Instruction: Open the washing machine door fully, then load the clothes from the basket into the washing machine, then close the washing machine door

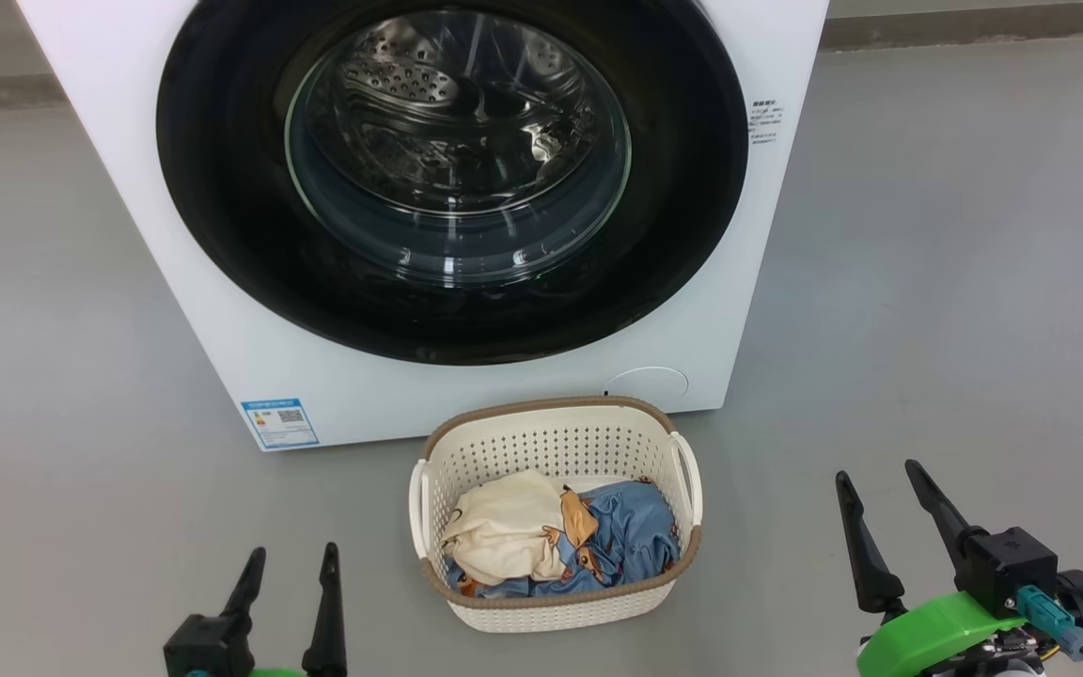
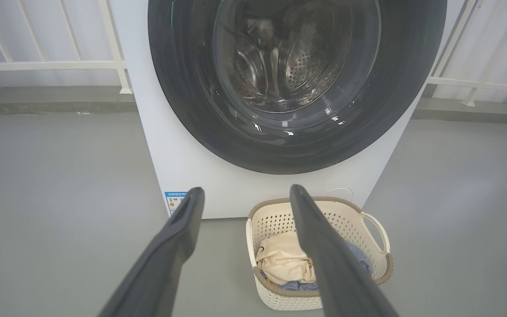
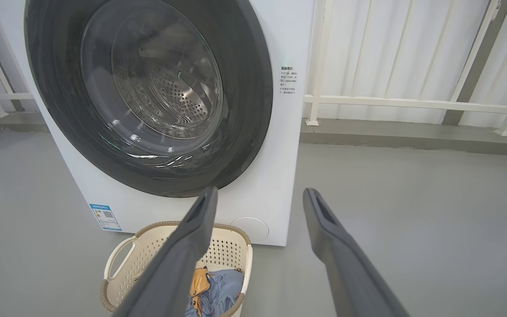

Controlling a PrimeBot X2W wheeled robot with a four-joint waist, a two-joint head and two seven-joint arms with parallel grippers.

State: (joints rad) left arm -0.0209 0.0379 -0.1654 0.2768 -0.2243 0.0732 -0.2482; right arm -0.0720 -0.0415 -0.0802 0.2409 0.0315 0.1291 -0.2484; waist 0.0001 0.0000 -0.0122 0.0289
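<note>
The white washing machine (image 1: 250,376) stands ahead on the grey floor, its round black door (image 1: 222,188) closed flat against the front, with the steel drum visible through the glass. In front of it sits the cream basket (image 1: 560,442) holding the clothes: a cream garment (image 1: 504,536) and a light blue printed one (image 1: 631,536). My left gripper (image 1: 290,562) hovers open at the lower left of the basket, empty. My right gripper (image 1: 880,473) is open and empty to the basket's right. The wrist views show the door (image 2: 183,101) (image 3: 253,88) and basket (image 2: 368,246) (image 3: 121,273) beyond the spread fingers.
A white railing (image 3: 412,103) and pale wall run behind the machine on both sides, above a low kerb. A blue label sticker (image 1: 280,422) marks the machine's lower left corner. Bare grey floor (image 1: 955,282) surrounds the machine and basket.
</note>
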